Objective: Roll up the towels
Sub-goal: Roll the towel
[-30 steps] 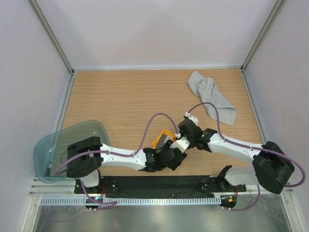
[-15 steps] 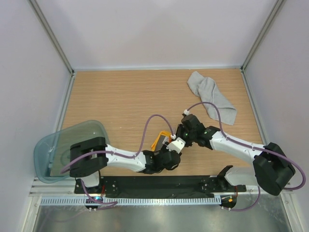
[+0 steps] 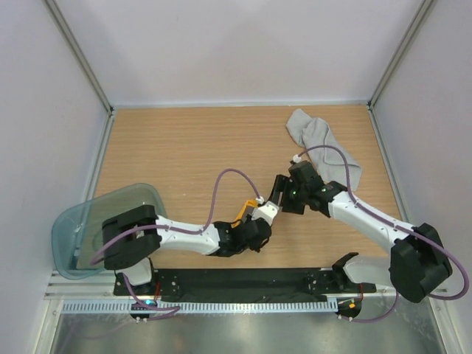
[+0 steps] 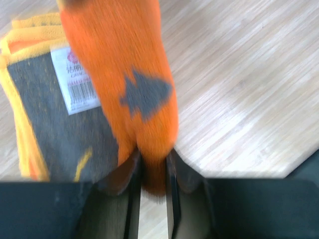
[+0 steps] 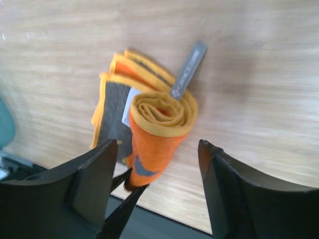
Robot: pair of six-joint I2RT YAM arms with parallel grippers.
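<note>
The small orange towel (image 3: 242, 216) lies near the table's front middle, partly rolled. Its tight roll (image 5: 160, 124) rises from a flat tail showing a dark grey face and a white label (image 4: 75, 82). My left gripper (image 4: 153, 174) is shut on the lower end of the roll, and its dark fingertips (image 5: 124, 196) show pinching it in the right wrist view. My right gripper (image 5: 158, 145) stands open, jaws wide to either side of the roll and not touching it. The larger light grey towel (image 3: 324, 151) lies crumpled and unrolled at the back right.
A translucent teal tub (image 3: 77, 228) sits at the front left, overhanging the wooden table (image 3: 184, 155). White walls and metal posts enclose the table. A black base rail (image 3: 243, 280) runs along the near edge, close behind both grippers.
My right gripper let go of the orange roll, opened wide and drew back up and to the right. My left gripper closed onto the roll's end.
</note>
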